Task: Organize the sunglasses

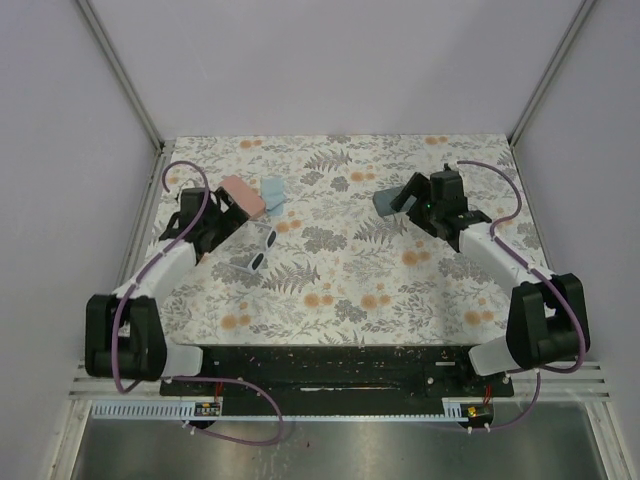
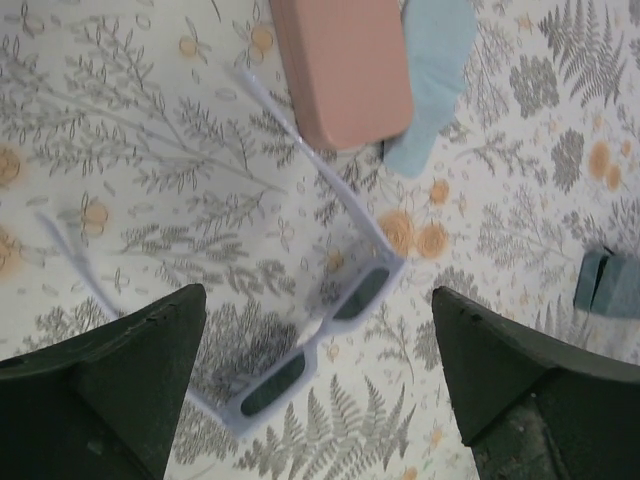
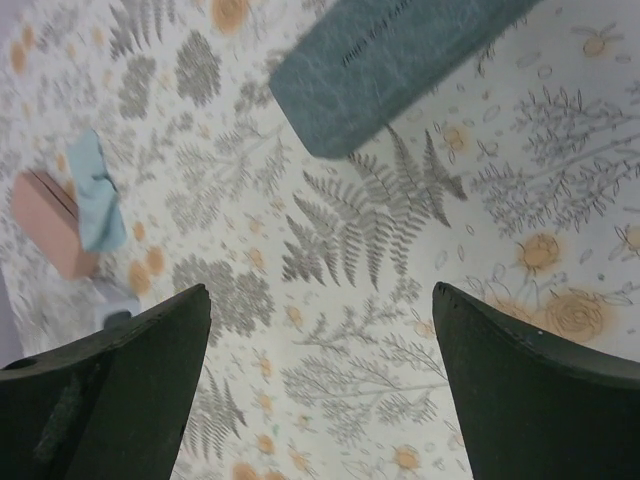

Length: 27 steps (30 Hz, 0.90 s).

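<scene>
A pair of whitish plastic-framed sunglasses [image 2: 312, 352] with dark lenses lies unfolded on the table [image 1: 400, 290], which is covered in a pale print of grey ferns and orange flowers. In the top view the sunglasses sit in the left half of the table, just in front of the left arm's tip. Both temples are swung out. One runs from the frame up along the left side of a pink oblong case [image 2: 340, 70], with its end beside that case's corner. The other stretches off to the left and shows only as a blur.

The left gripper [image 2: 318, 295] has its dark fingers [image 2: 110, 390] spread wide and grips nothing. From its wrist camera the front of the sunglasses shows in the gap between the fingers. Neither finger touches the frame.

A light blue cloth [image 2: 435, 70], crumpled, lies against the right side of the pink oblong case.

On the right half of the table, a grey-blue oblong case [image 3: 390, 60] with a textured surface rests closed, tilted across the pattern. The right gripper [image 3: 320, 290] is near it, fingers [image 3: 540, 390] likewise wide apart and holding nothing, with bare printed table between them. The grey-blue oblong case lies beyond the fingertips, not between them
</scene>
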{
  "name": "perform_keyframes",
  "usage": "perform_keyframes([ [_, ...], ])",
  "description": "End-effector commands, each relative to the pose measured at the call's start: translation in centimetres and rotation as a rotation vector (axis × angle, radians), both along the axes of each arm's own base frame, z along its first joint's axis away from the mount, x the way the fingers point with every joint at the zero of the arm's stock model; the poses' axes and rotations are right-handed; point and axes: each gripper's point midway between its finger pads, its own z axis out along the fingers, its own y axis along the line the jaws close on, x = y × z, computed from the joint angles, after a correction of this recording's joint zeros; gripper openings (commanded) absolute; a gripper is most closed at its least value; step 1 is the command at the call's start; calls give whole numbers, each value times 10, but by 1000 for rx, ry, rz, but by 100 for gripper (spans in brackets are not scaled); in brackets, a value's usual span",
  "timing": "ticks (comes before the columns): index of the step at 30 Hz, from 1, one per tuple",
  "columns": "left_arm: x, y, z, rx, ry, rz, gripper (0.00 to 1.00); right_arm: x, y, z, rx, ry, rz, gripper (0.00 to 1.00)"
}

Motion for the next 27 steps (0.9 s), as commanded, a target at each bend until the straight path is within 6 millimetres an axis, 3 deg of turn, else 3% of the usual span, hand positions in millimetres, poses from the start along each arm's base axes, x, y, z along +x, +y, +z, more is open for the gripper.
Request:
perform_keyframes([
  [1, 52, 20, 14, 44, -5, 100, 99, -16, 12, -1, -51, -106, 184, 99],
  [6, 97, 33, 8, 102, 73, 153, 99, -29, 11, -16, -43, -101, 205, 99],
  [11, 143, 43, 5, 173, 134, 147, 99, -24, 20, -13, -8, -139, 228, 99],
  [15, 196, 36, 17, 185, 69, 69, 96, -24, 25, -15, 21, -157, 246, 99],
  [21, 248, 58, 33, 269, -76, 116, 91, -28, 31, -17, 44, -164, 275, 98],
  [25, 270, 62, 10, 226, -75, 124, 89, -30, 32, -16, 53, -170, 281, 97],
  [27, 276, 70, -18, 171, -9, 129, 87, -31, 32, -14, 53, -175, 282, 97],
])
